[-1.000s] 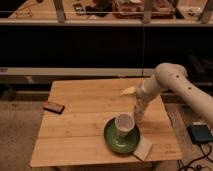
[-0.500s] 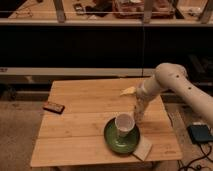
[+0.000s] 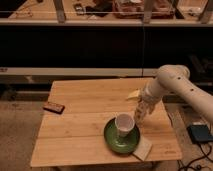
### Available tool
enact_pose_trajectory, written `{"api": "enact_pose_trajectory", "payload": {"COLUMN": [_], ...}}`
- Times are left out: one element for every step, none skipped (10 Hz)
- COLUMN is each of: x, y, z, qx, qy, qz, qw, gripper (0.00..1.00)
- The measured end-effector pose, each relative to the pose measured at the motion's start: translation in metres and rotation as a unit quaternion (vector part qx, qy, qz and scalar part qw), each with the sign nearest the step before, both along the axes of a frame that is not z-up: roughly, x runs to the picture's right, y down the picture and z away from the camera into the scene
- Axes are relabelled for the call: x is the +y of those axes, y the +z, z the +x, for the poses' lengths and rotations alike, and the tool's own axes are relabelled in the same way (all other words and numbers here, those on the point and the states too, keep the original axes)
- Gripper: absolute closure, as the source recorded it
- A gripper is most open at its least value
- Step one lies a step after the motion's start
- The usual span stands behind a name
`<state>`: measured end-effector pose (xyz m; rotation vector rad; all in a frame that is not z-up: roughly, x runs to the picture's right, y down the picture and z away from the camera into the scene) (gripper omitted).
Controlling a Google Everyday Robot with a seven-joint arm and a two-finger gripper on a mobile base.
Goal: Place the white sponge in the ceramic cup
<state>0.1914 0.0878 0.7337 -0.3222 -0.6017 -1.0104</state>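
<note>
Start at the left of the table [image 3: 80, 135]. The small dark bar [image 3: 53, 107] lies well apart from everything and should not trouble you. Your risks sit at the near right.

The ceramic cup [image 3: 124, 125] stands upright on the dark green plate [image 3: 111, 140]. The gripper [image 3: 139, 115] hangs just beside the cup's right side, close to its rim. You cannot tell from here how far open it is, but it has hold of nothing, so do not assume it is carrying.

The white sponge [image 3: 143, 149] lies flat on the table at the plate's near right edge, touching it or perhaps tucked a little beneath it (which of the two is unclear).

- **Plate strike:** a thin pad hard against a plate gives little to grasp, and a descent there could hit the rim and shove plate and cup together.
- **Tipped cup:** any sideways sweep from where the gripper hangs could knock the cup over.
- **Lost sponge:** the sponge lies close to the table's near edge, so a nudge might push it off.
</note>
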Motion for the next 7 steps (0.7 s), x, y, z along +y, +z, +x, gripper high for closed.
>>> {"api": "enact_pose_trajectory", "payload": {"x": [0.009, 0.014, 0.022, 0.03, 0.042, 0.057, 0.076], "y": [-0.009, -0.015, -0.021, -0.025, -0.027, -0.024, -0.016], "z": [0.016, 0.02, 0.026, 0.029, 0.035, 0.043, 0.056], "qx": [0.02, 0.022, 0.024, 0.024, 0.026, 0.035, 0.054], "qy": [-0.001, 0.001, 0.005, 0.008, 0.01, 0.008, 0.008], "qz": [0.0, 0.003, 0.006, 0.007, 0.006, -0.001, -0.014], "qw": [0.9998, 0.9998, 0.9997, 0.9997, 0.9996, 0.9994, 0.9984], "gripper": [0.2, 0.2, 0.2, 0.2, 0.2, 0.2, 0.2]}}
